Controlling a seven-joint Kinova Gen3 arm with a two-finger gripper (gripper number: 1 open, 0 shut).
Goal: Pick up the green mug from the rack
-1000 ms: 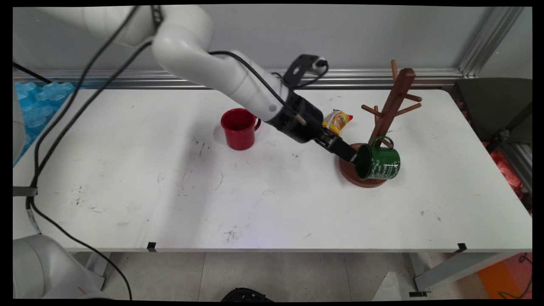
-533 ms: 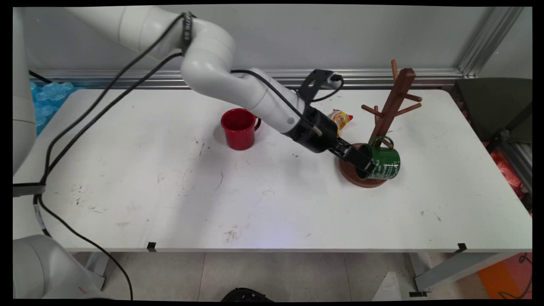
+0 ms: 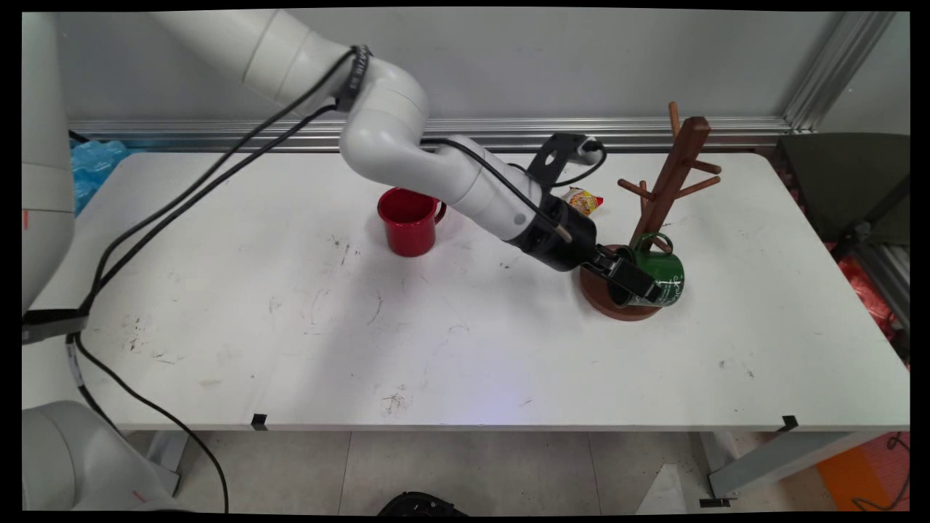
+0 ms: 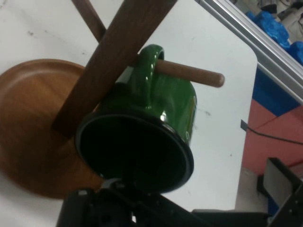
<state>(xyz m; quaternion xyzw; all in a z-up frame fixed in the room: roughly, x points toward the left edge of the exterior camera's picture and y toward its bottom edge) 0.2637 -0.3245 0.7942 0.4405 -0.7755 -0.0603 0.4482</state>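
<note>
One green mug point(image 3: 662, 273) hangs by its handle on a low peg point(image 4: 190, 74) of a wooden mug tree point(image 3: 673, 173), tipped on its side with its dark mouth facing left and towards the near edge. It sits just above the tree's round base point(image 3: 600, 298), over that base's right half, in the right part of the white table point(image 3: 465, 334). The black gripper point(image 3: 642, 288) is right at the mug's mouth, reaching in low from the left, and from where I stand it covers the left part of the rim; it is spread, not closed on the rim. In the hand view the mug's opening fills the middle, with the slanted trunk crossing above it and the peg poking out through the handle. Behind the wrist, towards the far edge, lies a small yellow and red snack packet point(image 3: 584, 201), close to the arm. Further left stands a red mug point(image 3: 408, 220), upright, its handle turned right, well apart from the tree. Upper pegs branch out above the green mug, so the space directly over it is crowded. To the near side and to the right of the tree the tabletop is bare right out to its edges, scuffed with dark marks. Along the far edge runs a metal rail point(image 3: 218, 134), with the wall behind it. Black cables point(image 3: 182, 196) sag from the arm across the left half of the table.
</note>
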